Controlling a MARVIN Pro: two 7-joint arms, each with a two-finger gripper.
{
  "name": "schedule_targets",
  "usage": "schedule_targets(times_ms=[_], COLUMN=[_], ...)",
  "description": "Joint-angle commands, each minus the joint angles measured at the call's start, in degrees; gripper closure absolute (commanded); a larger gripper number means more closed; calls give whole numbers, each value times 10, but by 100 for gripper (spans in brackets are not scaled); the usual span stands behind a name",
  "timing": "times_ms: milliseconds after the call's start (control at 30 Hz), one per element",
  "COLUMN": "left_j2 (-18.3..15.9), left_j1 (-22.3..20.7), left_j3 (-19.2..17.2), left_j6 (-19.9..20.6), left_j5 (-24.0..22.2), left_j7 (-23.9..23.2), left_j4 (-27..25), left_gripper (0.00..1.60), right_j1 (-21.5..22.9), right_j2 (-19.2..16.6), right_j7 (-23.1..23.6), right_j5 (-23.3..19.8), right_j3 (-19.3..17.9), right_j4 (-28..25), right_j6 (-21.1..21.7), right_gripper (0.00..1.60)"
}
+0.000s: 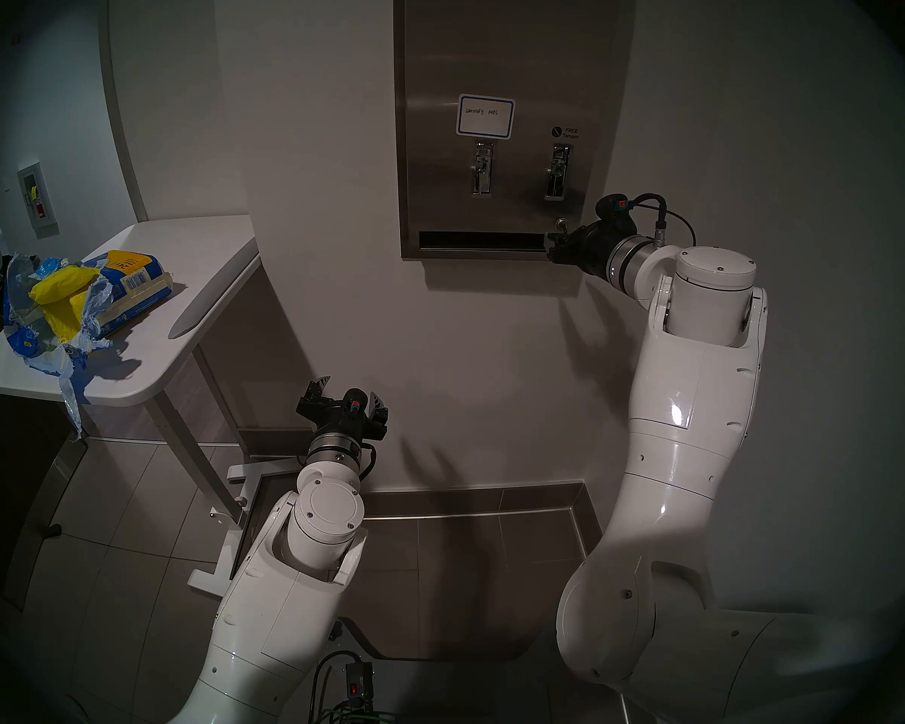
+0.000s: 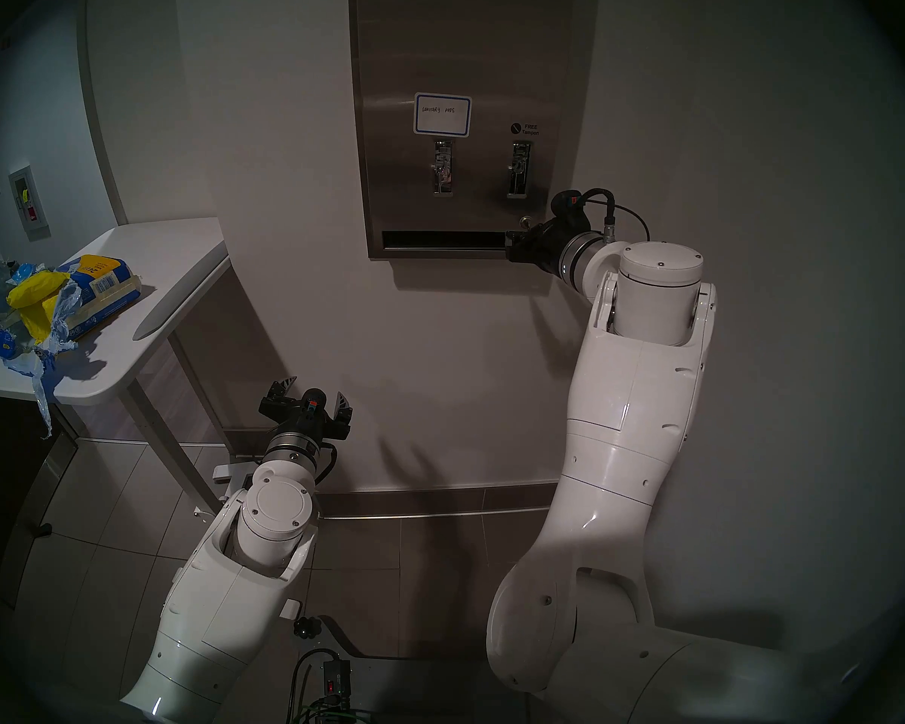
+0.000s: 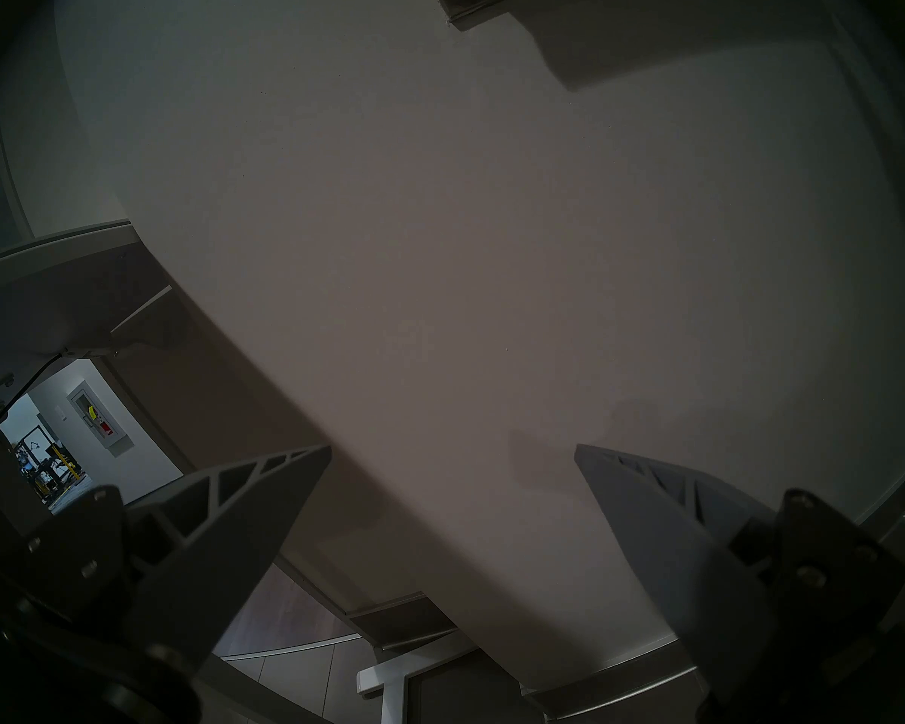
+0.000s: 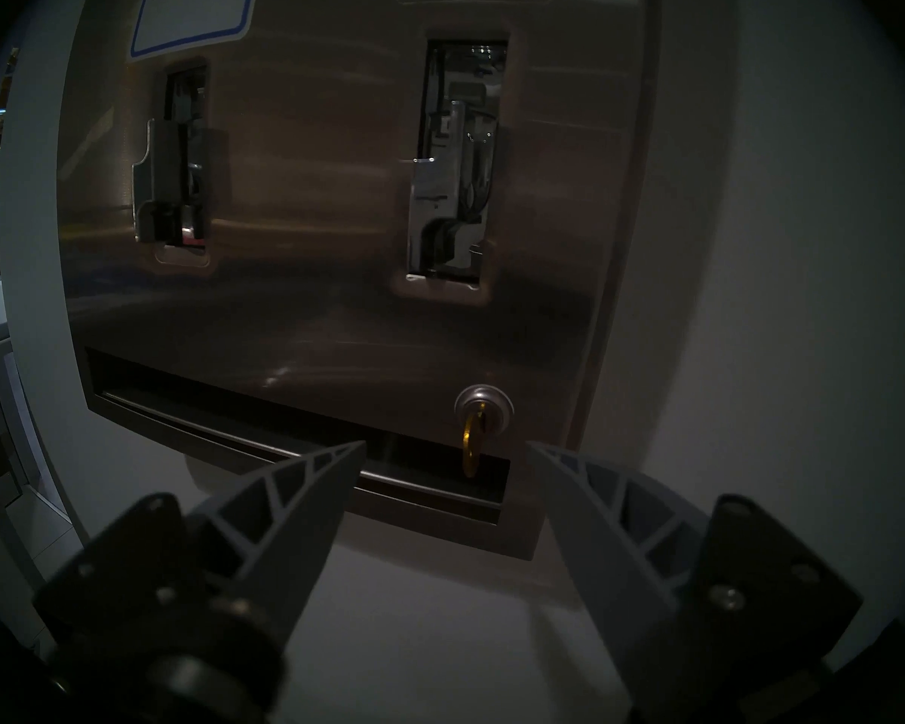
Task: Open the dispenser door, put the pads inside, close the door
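The tall brushed-steel dispenser door (image 1: 497, 70) is shut flush in its wall frame, and everything here is placed against its small round lock (image 4: 484, 401), which sits low on the door's right side, just above the right end of the dark bottom slot (image 1: 484, 239). A brass-coloured key (image 4: 472, 446) hangs in that lock, its bow dangling down across the slot.

The right gripper (image 4: 445, 446) is level with the key and just in front of it, jaws spread wide with one fingertip on either side of the bow; nothing is pinched yet. The step in hand looks like unlocking. To do it well, I would ease the gripper straight in until both fingertips flank the flat bow, then close on its broad faces rather than its edges, so the key cannot twist out. The wrist's roll axis should line up with the lock barrel before turning; an off-centre turn could bend the key or slip. The lower fingertip should stay clear of the slot lip.

The left gripper (image 1: 347, 394) hangs well below and left of the lock, facing bare wall, jaws apart and empty.

The bright yellow wrapped pads (image 1: 61, 300) lie far left of the lock, in a torn blue-and-yellow plastic pack (image 1: 126, 284) on a white curved-edge side table (image 1: 199, 268), waiting until the door swings open.
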State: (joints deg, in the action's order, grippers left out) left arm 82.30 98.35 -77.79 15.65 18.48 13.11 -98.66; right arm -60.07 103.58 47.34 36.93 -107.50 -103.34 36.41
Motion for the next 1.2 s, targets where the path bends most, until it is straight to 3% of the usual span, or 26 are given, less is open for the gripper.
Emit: schedule_targets(times_ms=[0, 200, 267, 800, 867, 900, 1000, 1167], left_j2=[0, 0, 0, 0, 0, 0, 0, -1], left_j1=[-12, -12, -12, -12, -12, -12, -12, -12], left_j3=[-1, -1, -1, -1, -1, -1, -1, -1], left_j6=[-5, -5, -5, -4, -4, -4, -4, -4], left_j5=[1, 1, 1, 1, 1, 1, 1, 1], left_j7=[1, 1, 1, 2, 2, 2, 2, 2], left_j4=[-18, -18, -18, -18, -18, -18, -18, -18], left_gripper=[0, 0, 0, 0, 0, 0, 0, 0], right_j1=[24, 25, 26, 35, 37, 38, 40, 43], right_j2=[0, 0, 0, -3, -4, -4, -6, -8], right_j7=[-2, -4, -5, -13, -14, -14, -14, -13], right_j5=[0, 0, -1, -3, -4, -4, -5, -6], right_j3=[9, 12, 12, 11, 9, 9, 6, 2], right_j4=[-10, -5, -3, 16, 20, 21, 24, 28], right_j6=[-3, -4, -5, -9, -10, -10, -11, -13], right_gripper=[46, 58, 80, 107, 122, 122, 154, 160])
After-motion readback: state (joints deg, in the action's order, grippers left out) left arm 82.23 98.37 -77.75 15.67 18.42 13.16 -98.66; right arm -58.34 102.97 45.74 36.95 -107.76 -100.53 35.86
